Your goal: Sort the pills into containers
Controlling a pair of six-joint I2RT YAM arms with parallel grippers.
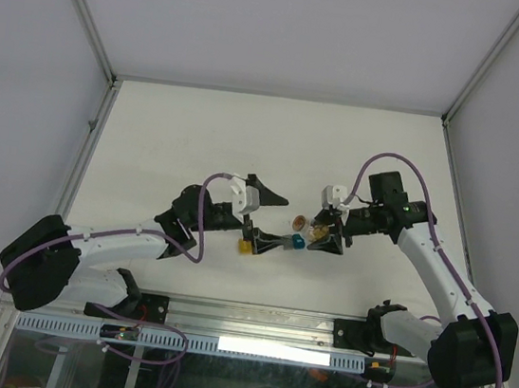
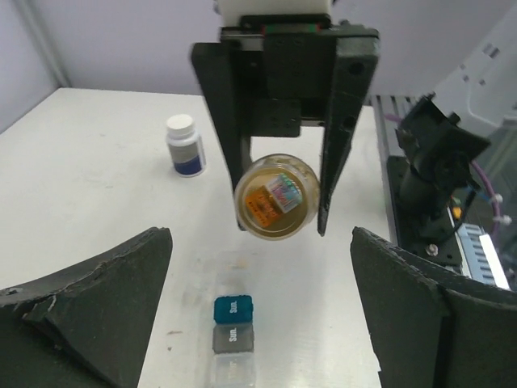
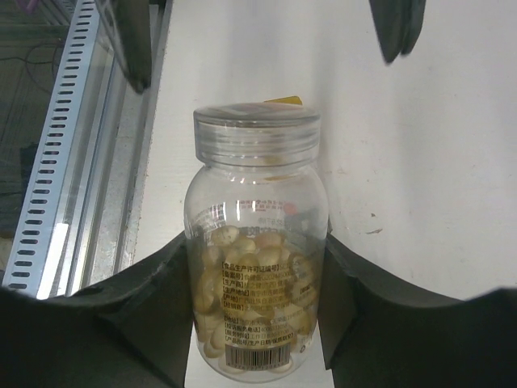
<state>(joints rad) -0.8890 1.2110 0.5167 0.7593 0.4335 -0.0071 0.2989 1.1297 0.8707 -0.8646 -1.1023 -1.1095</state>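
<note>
The containers are a short strip of compartments (image 1: 274,244) on the table, with a yellow end (image 1: 246,248) and a blue one (image 1: 299,242). In the left wrist view the blue (image 2: 233,309), grey and clear compartments lie between my open left gripper's (image 2: 258,271) jaws, lids shut. My left gripper (image 1: 261,219) is empty. My right gripper (image 1: 324,233) is shut on a round clear vial (image 3: 257,267) with its clear cap on, held well above the table beyond the strip (image 2: 275,196). Cream-tan pills (image 3: 242,283) fill the vial. No loose pills show.
A small white bottle with a white cap (image 2: 184,145) stands on the table beyond the vial, to the left in the left wrist view. A metal rail (image 3: 56,202) runs along the table's near edge. White walls enclose the table on three sides.
</note>
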